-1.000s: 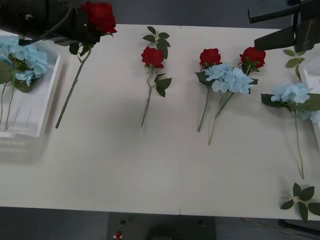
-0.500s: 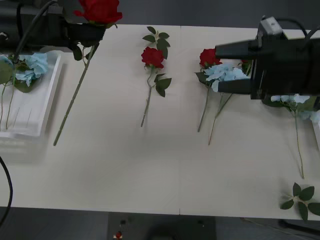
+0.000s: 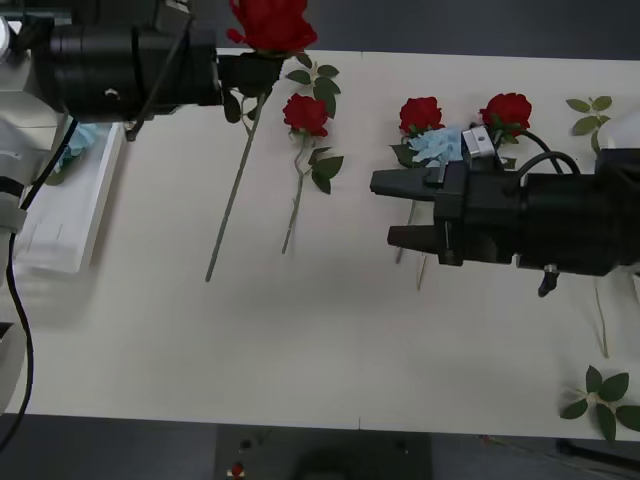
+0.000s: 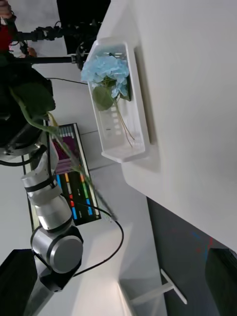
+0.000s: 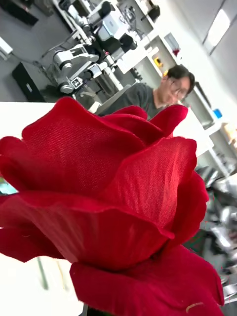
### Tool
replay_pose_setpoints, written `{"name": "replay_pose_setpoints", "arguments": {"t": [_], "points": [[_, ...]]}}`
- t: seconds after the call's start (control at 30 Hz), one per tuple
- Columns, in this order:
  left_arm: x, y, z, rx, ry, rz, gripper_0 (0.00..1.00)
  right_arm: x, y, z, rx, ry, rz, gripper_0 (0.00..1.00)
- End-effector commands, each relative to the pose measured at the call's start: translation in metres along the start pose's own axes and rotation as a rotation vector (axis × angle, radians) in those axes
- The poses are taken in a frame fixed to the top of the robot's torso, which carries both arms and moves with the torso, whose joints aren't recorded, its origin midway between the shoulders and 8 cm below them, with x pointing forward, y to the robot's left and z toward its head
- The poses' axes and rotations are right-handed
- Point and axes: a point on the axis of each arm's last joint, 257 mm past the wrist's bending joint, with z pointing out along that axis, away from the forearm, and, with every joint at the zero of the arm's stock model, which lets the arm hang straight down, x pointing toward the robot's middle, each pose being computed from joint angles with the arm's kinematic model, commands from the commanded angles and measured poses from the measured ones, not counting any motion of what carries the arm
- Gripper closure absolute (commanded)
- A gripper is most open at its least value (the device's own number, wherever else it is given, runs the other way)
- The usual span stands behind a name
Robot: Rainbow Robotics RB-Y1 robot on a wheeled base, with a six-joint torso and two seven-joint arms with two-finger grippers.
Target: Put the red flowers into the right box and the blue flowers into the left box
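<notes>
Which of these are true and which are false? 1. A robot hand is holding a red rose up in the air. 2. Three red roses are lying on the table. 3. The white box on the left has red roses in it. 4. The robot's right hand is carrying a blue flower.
1. True. The left gripper holds a red rose by the top of its stem, which hangs down slanted.
2. True. Three red roses lie on the table.
3. False. The left box holds blue flowers.
4. False. The right gripper is open and holds nothing, over the table's middle.
</notes>
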Motion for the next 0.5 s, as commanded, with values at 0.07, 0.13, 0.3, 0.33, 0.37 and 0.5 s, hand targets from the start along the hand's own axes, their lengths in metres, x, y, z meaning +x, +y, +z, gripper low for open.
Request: {"name": "replay_pose_setpoints", "arguments": {"t": [0.07,0.13,0.3,0.33,0.37,0.5], "points": [[0.004,-0.017,0.008,0.048,0.012,0.086,1.00,0.006,0.031,0.020,-0.080,-0.011,-0.152,0.00],[0.012,-0.021,0.012,0.066,0.035,0.091,1.00,0.007,0.031,0.028,-0.086,-0.018,-0.175,0.00],[0.031,-0.021,0.024,0.081,0.055,0.117,1.00,0.008,0.023,0.049,-0.080,-0.047,-0.245,0.00],[0.034,-0.021,0.027,0.084,0.060,0.123,1.00,0.006,0.024,0.052,-0.080,-0.053,-0.265,0.00],[0.037,-0.021,0.030,0.085,0.063,0.131,1.00,0.007,0.021,0.056,-0.074,-0.055,-0.285,0.00],[0.046,-0.019,0.037,0.085,0.072,0.135,1.00,0.006,0.017,0.070,-0.066,-0.077,-0.366,0.00]]}}
